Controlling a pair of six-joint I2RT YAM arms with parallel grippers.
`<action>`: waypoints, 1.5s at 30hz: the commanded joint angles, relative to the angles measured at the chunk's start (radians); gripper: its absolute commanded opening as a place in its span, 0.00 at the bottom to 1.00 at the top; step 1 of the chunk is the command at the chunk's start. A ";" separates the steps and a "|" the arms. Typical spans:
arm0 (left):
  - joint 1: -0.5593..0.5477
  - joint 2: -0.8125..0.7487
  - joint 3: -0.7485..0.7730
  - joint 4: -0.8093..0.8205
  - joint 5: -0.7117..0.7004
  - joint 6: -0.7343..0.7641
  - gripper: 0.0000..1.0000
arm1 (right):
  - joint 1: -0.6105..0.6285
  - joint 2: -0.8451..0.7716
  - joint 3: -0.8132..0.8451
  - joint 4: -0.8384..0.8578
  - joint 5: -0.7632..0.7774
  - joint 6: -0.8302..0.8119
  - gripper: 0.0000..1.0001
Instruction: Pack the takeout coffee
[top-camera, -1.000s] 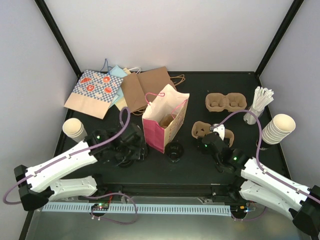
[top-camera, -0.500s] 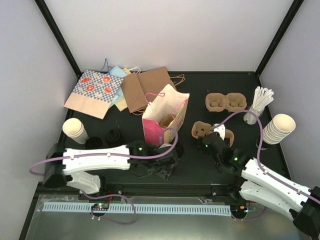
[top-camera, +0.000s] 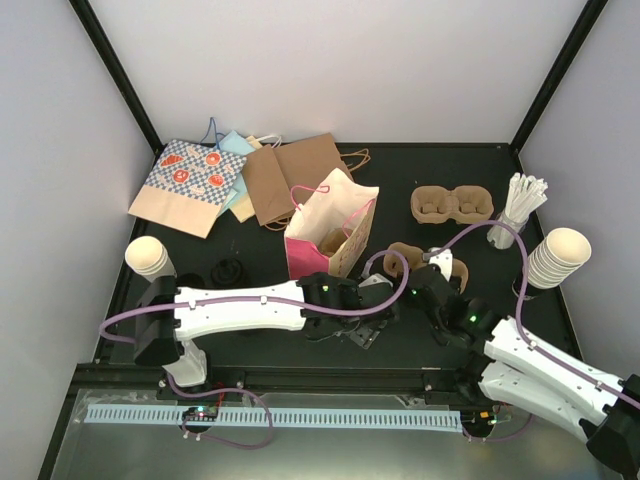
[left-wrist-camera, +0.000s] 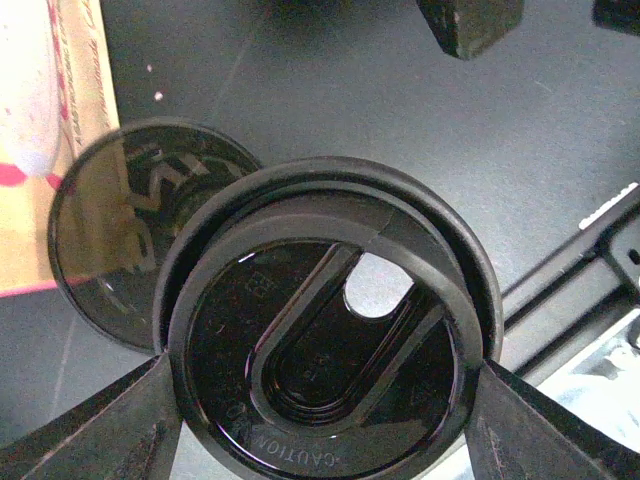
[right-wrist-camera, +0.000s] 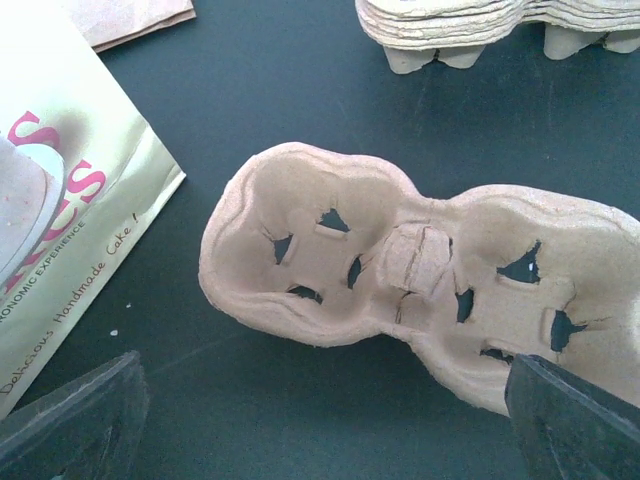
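Swept across, the left gripper (top-camera: 372, 322) now sits beside the carrier (right-wrist-camera: 400, 270), clamped on a lid (left-wrist-camera: 320, 390). The right gripper (right-wrist-camera: 320, 425) gapes above the carrier, which holds no coffee yet.

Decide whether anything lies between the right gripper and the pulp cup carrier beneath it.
Nothing visible does: the right gripper hangs open over the pulp cup carrier, whose wells are empty. The left gripper grips a black lid.
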 joint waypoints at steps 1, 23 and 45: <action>-0.003 0.044 0.059 -0.036 -0.098 0.077 0.63 | -0.006 -0.033 0.000 -0.014 0.046 0.032 1.00; 0.084 0.120 0.053 -0.055 -0.156 0.129 0.63 | -0.005 -0.104 -0.022 -0.029 0.089 0.062 1.00; 0.139 0.093 -0.012 0.005 -0.090 0.181 0.66 | -0.006 -0.071 -0.014 -0.014 0.067 0.042 1.00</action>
